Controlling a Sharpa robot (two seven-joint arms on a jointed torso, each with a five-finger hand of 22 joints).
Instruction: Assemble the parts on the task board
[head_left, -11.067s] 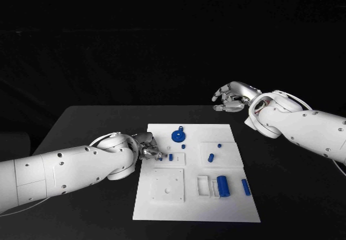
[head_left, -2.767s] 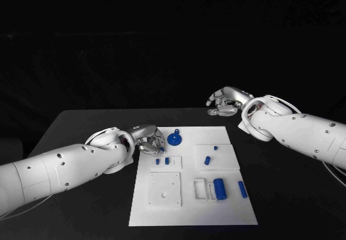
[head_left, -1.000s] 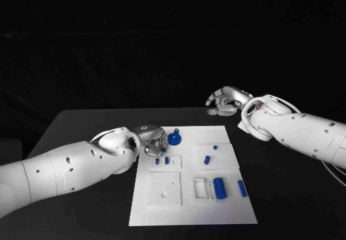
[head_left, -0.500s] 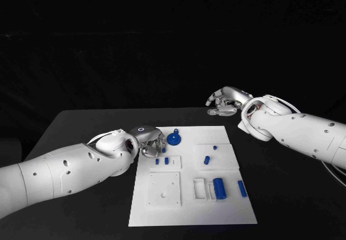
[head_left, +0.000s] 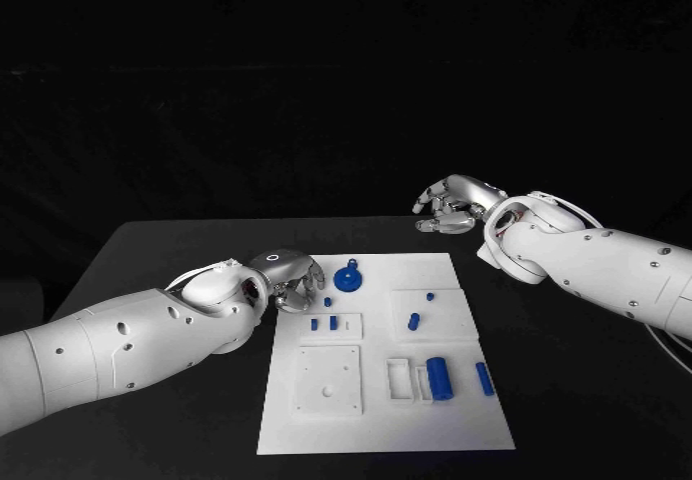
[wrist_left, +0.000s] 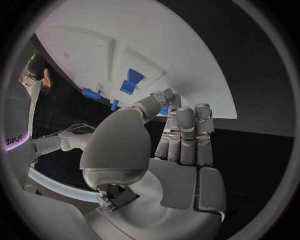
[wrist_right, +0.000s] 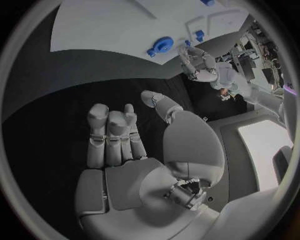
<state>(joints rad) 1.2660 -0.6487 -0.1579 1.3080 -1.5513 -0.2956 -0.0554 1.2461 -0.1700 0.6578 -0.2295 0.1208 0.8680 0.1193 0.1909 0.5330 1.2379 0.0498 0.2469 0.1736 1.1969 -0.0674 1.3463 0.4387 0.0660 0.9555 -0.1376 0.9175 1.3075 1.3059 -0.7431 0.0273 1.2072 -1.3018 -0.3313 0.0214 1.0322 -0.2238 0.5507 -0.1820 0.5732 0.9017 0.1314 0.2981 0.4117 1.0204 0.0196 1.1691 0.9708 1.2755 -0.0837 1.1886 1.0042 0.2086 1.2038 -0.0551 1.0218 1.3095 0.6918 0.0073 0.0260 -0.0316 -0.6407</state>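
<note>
Parts lay scattered on the white task board mid-bench: a round blue piece and two small pegs near the left hand, whose empty fingers stood loosely apart. The right hand hovered beyond the board, fingers relaxed, empty. A careless reach might knock the pegs askew.

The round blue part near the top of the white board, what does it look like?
The round blue part is a dark blue disc with a raised hub in its middle and a small tab poking out at its far side. It looks like plastic. It lies on the task board near the far edge, with the left hand just beside it, apart.
</note>
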